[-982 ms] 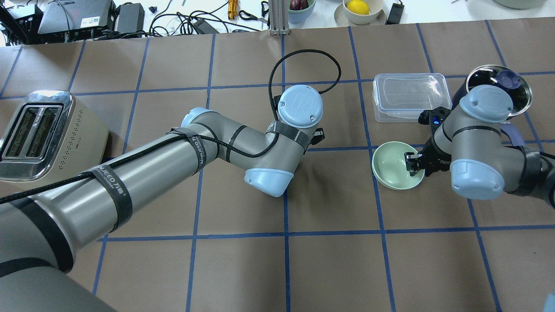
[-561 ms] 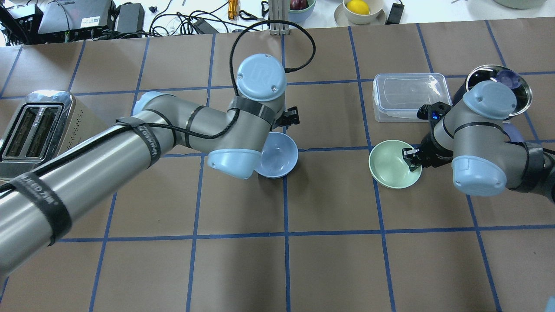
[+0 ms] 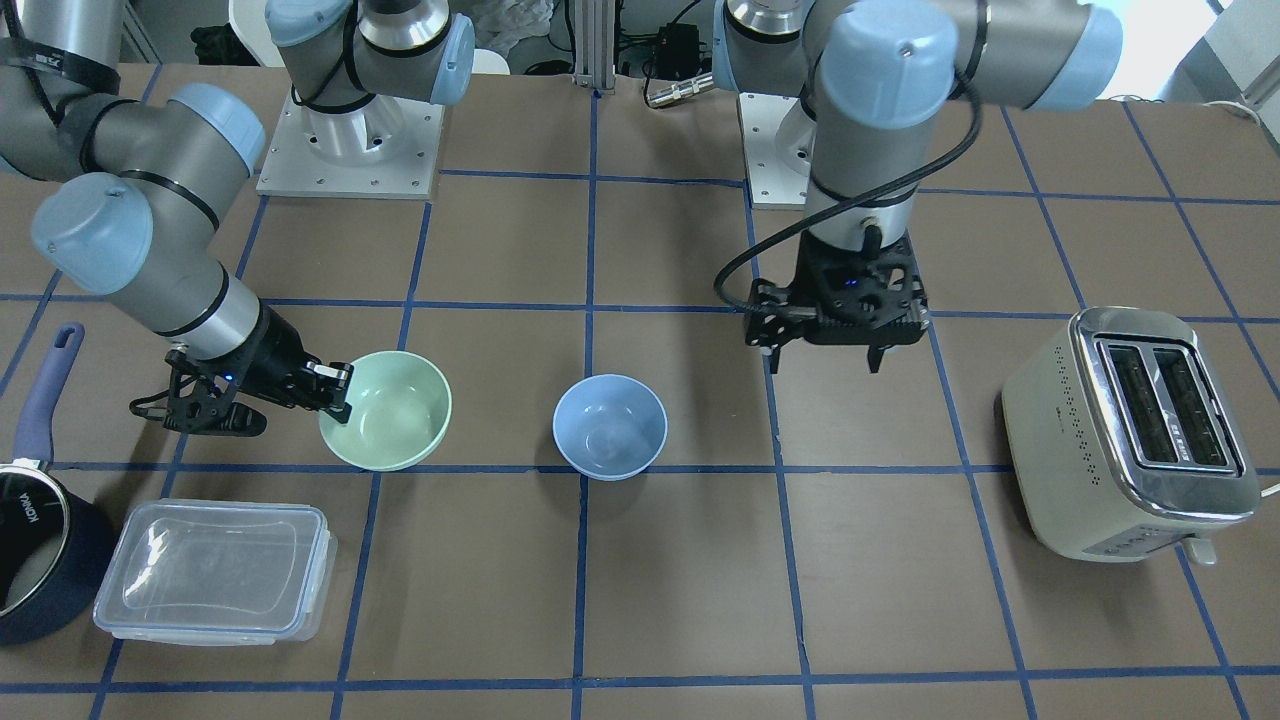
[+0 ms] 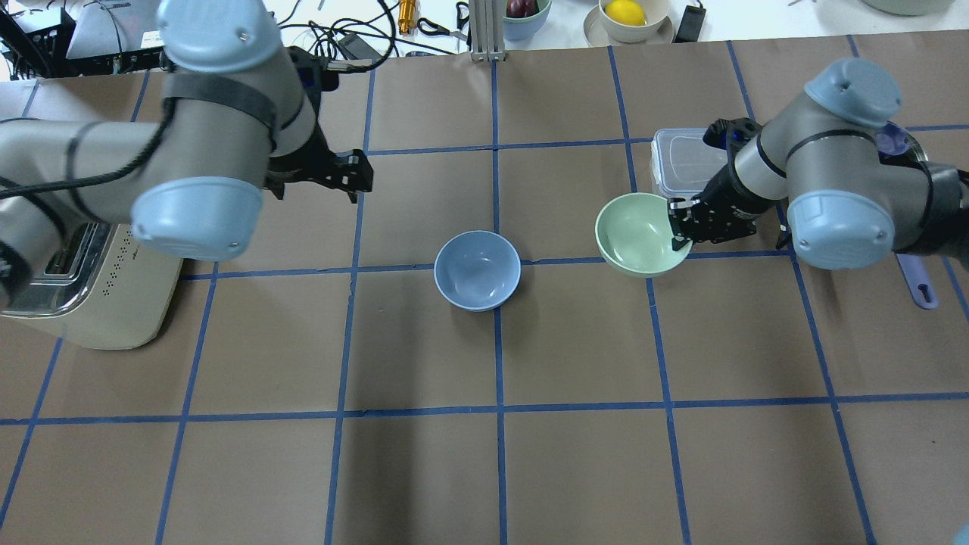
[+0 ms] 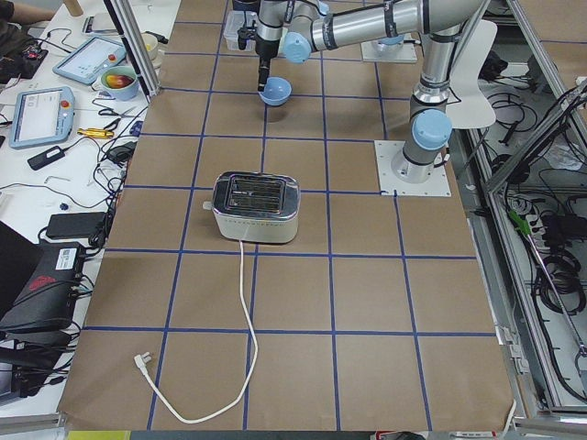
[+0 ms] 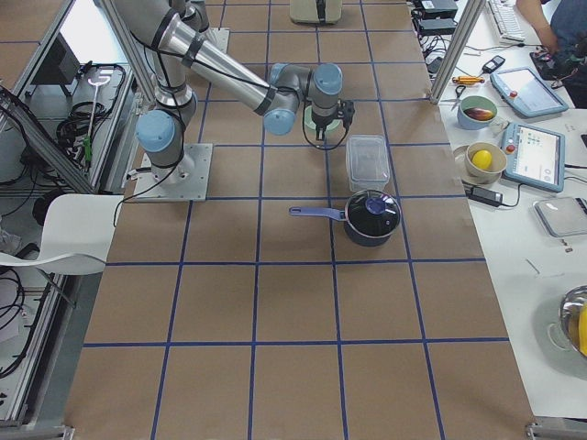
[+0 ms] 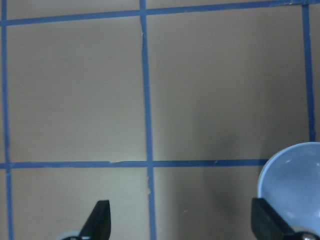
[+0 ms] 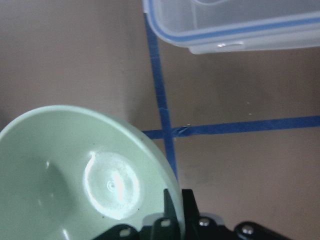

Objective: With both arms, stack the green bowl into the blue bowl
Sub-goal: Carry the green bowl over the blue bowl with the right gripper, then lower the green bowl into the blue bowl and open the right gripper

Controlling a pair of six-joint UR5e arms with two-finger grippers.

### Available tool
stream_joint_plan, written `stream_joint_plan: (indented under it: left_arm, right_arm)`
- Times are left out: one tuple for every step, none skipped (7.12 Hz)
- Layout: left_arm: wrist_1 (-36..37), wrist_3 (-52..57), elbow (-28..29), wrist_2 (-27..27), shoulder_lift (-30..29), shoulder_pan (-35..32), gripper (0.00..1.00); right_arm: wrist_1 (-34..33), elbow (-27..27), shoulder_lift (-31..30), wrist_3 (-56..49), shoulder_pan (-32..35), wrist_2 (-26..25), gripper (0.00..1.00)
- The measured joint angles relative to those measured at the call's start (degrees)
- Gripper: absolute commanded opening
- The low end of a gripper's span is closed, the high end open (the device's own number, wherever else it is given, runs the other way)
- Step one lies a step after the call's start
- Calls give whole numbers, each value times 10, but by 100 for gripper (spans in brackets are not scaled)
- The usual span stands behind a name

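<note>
The green bowl (image 4: 640, 236) hangs slightly tilted just above the table, right of the blue bowl (image 4: 478, 270). My right gripper (image 4: 676, 227) is shut on the green bowl's right rim; the right wrist view shows the bowl (image 8: 90, 180) with one finger inside the rim. The blue bowl (image 3: 610, 425) sits upright and empty on the table's middle. My left gripper (image 4: 354, 175) is open and empty, raised above the table to the far left of the blue bowl. The left wrist view shows its spread fingertips (image 7: 98, 225) and the blue bowl's edge (image 7: 295, 182) at lower right.
A toaster (image 4: 91, 291) stands at the left edge, under my left arm. A clear lidded container (image 4: 681, 159) lies just beyond the green bowl. A dark saucepan (image 3: 30, 560) stands behind my right arm. Cables and dishes lie on the far bench.
My left arm has pulled back to the left and up, leaving the blue bowl on the table. My right gripper has carried the green bowl leftward and away from the robot.
</note>
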Motion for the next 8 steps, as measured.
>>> stream_joint_plan:
  left_arm:
    - [-43, 31, 14, -10, 29, 34, 100]
    - [-68, 41, 36, -27, 45, 56, 100]
    - [-85, 35, 66, -35, 44, 69, 100]
    - [-107, 9, 98, -44, 33, 74, 100]
    - [-137, -19, 126, -54, 24, 74, 100]
    - [-165, -33, 142, -62, 19, 74, 100]
    - [-176, -39, 146, -67, 14, 73, 100]
    - [-178, -41, 145, -70, 11, 72, 100]
  right_arm:
    - [6, -23, 3, 68, 41, 4, 1]
    - [5, -36, 5, 130, 86, 6, 2]
    - [-8, -41, 11, 182, 131, 6, 2]
    - [-38, -44, 25, 225, 170, 2, 4]
    - [-69, -45, 42, 251, 200, -8, 6]
    - [-87, -45, 57, 261, 221, -25, 11]
    - [-94, -45, 69, 264, 232, -39, 20]
    - [-98, -45, 76, 264, 237, -44, 27]
